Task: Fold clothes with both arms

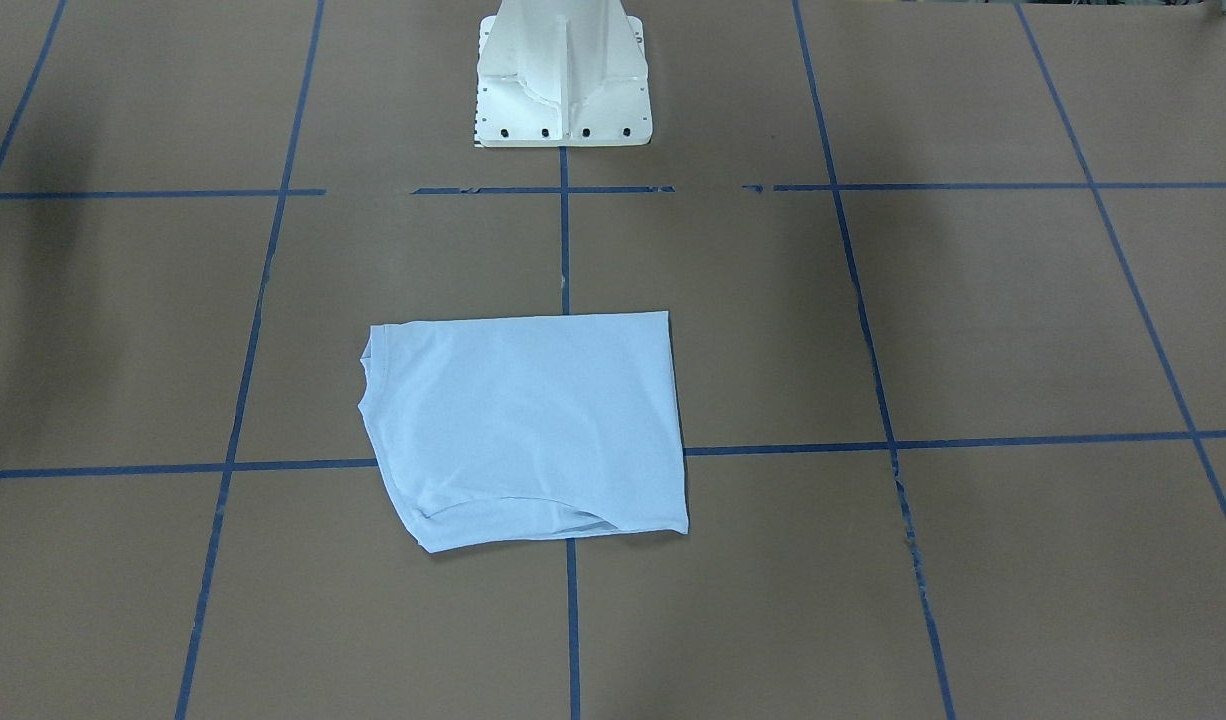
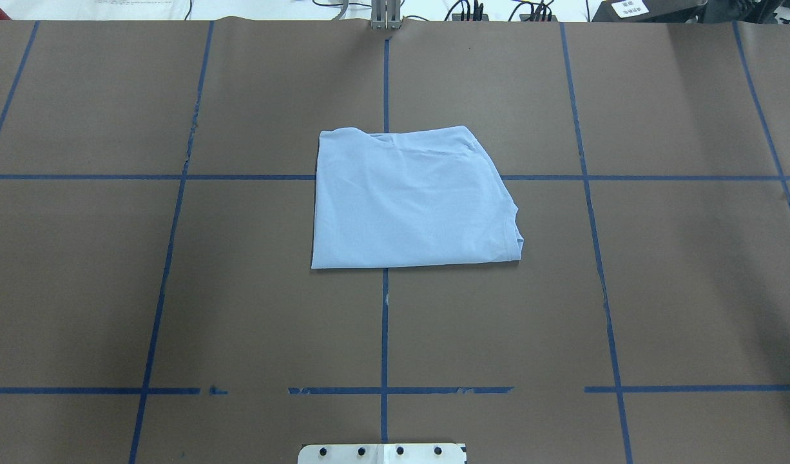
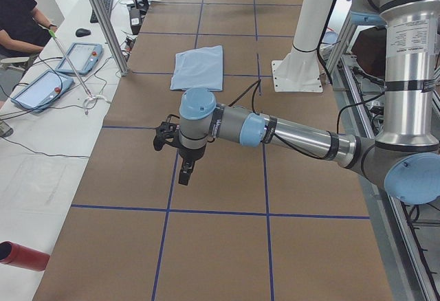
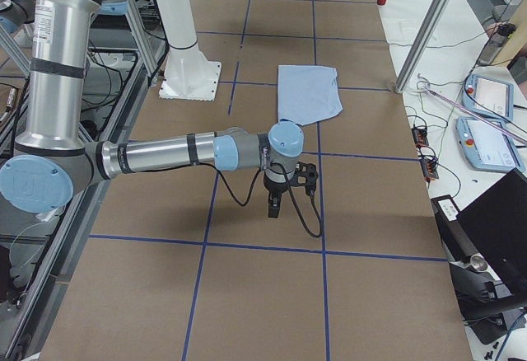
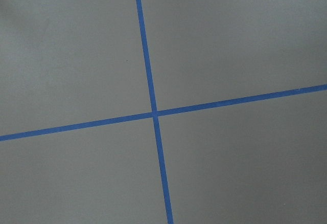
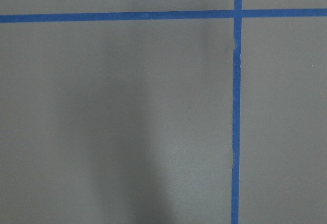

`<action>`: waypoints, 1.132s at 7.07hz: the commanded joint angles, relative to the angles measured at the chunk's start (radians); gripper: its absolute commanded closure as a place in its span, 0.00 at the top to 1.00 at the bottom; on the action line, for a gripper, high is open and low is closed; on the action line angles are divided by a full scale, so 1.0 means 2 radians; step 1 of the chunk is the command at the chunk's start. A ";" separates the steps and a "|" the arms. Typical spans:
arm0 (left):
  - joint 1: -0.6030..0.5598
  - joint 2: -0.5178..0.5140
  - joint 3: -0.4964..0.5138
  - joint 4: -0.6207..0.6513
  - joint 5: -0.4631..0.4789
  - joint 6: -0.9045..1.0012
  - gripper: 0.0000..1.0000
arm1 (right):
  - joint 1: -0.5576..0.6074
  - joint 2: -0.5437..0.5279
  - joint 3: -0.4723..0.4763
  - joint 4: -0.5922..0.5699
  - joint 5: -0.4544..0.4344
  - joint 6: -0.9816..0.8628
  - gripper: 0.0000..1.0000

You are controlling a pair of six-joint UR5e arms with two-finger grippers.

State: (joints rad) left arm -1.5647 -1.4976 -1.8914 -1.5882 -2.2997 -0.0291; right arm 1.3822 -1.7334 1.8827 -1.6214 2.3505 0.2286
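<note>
On table (image 2: 176,290), folded T-shirt (image 2: 408,200), collar (image 2: 516,225) seemingly rightward

Tabletop (image 1: 973,320): brown cover, marked with a grid of blue tape (image 1: 1023,440).
T-shirt (image 1: 528,430): folded, lying flat over a tape crossing.
Pedestal base (image 1: 563,90): white, at the robot's edge.

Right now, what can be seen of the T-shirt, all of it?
The T-shirt is light blue, thin soft knit by its look, folded into a rough rectangle with one slanted side. It lies flat mid-table on the brown table cover, over a crossing of blue tape lines. A curved collar edge shows at the robot's right. No print shows. Only the cover touches it.
</note>
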 commanded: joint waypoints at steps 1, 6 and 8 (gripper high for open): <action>0.000 -0.001 0.000 -0.001 0.000 0.000 1.00 | 0.001 0.000 0.001 0.000 0.000 0.000 1.00; 0.000 0.002 -0.011 0.003 0.000 -0.001 1.00 | 0.001 -0.001 0.001 0.000 0.001 0.000 1.00; 0.000 0.002 -0.012 0.003 0.000 -0.001 1.00 | 0.000 -0.001 0.001 0.000 0.001 0.000 1.00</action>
State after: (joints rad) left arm -1.5647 -1.4945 -1.9137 -1.5818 -2.2994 -0.0307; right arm 1.3828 -1.7349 1.8839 -1.6214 2.3516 0.2286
